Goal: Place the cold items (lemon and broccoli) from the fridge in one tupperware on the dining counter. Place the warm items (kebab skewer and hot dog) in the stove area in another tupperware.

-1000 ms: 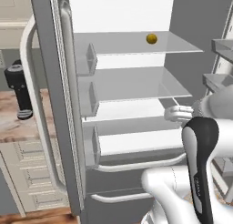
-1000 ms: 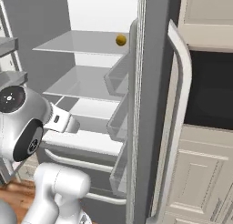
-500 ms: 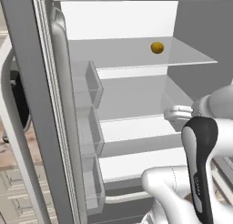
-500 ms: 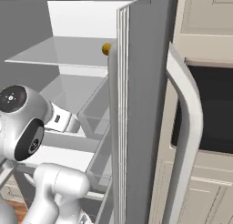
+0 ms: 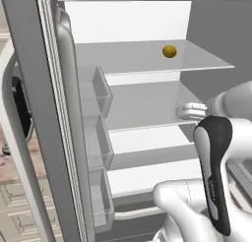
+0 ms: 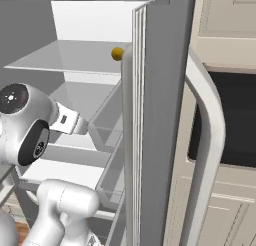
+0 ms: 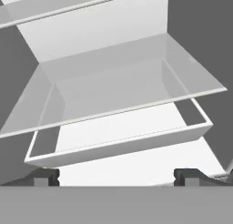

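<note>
**A:** ok so where are we right now? We're parked right in front of the fridge (image 5: 133, 19) with its doors swung open, white shelves all on show.

**B:** yep. And the lemon (image 5: 169, 51) is easy to spot from our left camera, sitting on the top glass shelf (image 5: 147, 59), toward the back right. From the right camera we catch the lemon (image 6: 117, 53) just peeking out past the edge of the open door (image 6: 160, 115).

**A:** what about the hand? Is it holding anything?

**B:** nope. In the hand camera we see the gripper (image 7: 116, 176) with its two dark tips far apart at the bottom corners, spread wide, nothing between them. It's looking into the fridge at a glass shelf (image 7: 113, 95) and a white drawer (image 7: 118, 141) under it, both bare as far as we can see.

**A:** so how far are we from the lemon?

**B:** well apart. From the left camera the arm (image 5: 214, 172) is poking in around the middle shelf level, and the lemon is a shelf higher. The clear door bins (image 5: 96, 137) on the left door look bare too.

**A:** any broccoli?

**B:** can't tell from here.
</note>
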